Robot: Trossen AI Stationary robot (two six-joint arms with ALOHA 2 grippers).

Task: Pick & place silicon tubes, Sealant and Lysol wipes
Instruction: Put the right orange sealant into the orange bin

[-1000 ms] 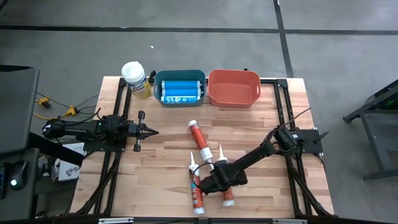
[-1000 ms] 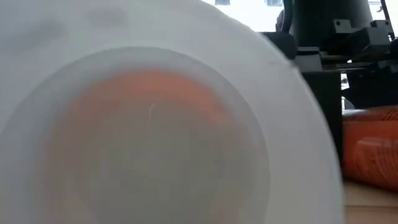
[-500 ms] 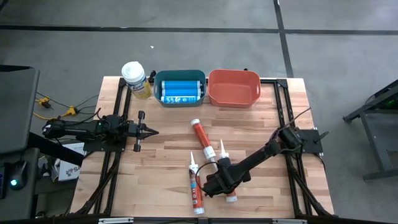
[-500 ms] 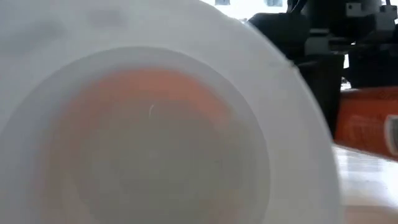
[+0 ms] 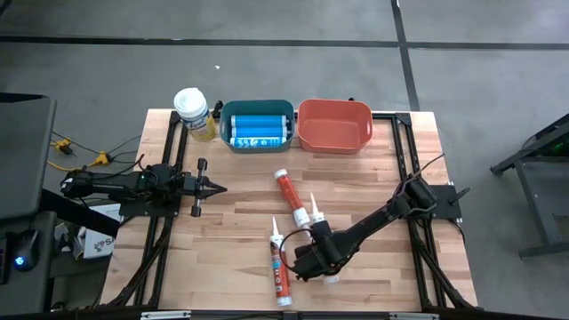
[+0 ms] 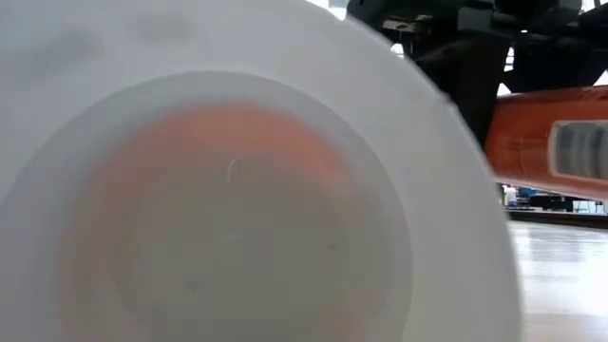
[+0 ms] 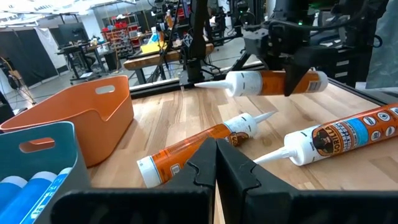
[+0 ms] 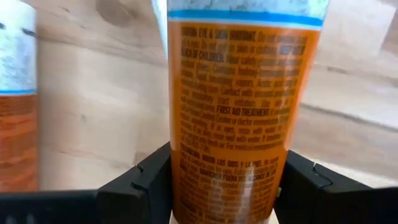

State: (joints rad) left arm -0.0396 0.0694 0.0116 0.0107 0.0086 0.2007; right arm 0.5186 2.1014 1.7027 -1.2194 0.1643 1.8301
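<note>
My right gripper (image 5: 316, 255) is shut on an orange sealant tube (image 5: 320, 240) with a white nozzle, held above the table's near middle. It also shows in the left wrist view (image 7: 273, 82). Two more orange tubes lie flat on the wood: one (image 5: 292, 196) toward the middle, one (image 5: 279, 267) to the left of the held tube. The Lysol wipes canister (image 5: 192, 114), with a white lid and pale yellow body, stands upright at the far left. My left gripper (image 5: 213, 188) is shut and empty at the table's left. My right gripper pinches the tube's orange body (image 8: 230, 149) between its two fingers (image 8: 143, 183), on the half toward the tube's flat base end. The fingers come from above and lie across the tube. The tube hangs about level, lifted clear of the table (image 7: 273, 82).
A teal bin (image 5: 258, 126) holding blue tubes and an orange bin (image 5: 334, 124) stand at the far edge, right of the canister. The white round end of a tube (image 6: 237, 190) fills most of the low view. Bare wood lies between the two arms.
My right gripper has gone up and slightly toward the far edge with the orange tube. The tube has been lifted off the table and stays about level. The tube to the left of it has kept its place; the one toward the middle has shifted slightly to the right.
</note>
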